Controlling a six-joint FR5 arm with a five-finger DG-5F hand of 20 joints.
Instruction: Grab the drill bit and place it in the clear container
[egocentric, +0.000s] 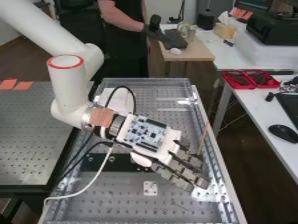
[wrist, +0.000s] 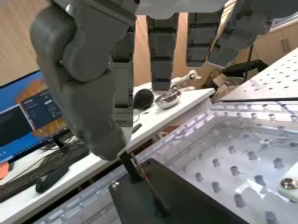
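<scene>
At the frame's upper left, the arm (egocentric: 78, 82) is plain white, its joint cap ringed in red, with a tan band (egocentric: 102, 117) further along. The hand (egocentric: 167, 147) pairs a white palm with dark grey fingers; the board (egocentric: 141, 131) on it is pale blue and white with black strips. The perforated tabletop (egocentric: 30, 135) at left is grey, dotted in rows. At right, the trays (egocentric: 238, 80) are bright red and the mouse (egocentric: 284, 132) black.
</scene>
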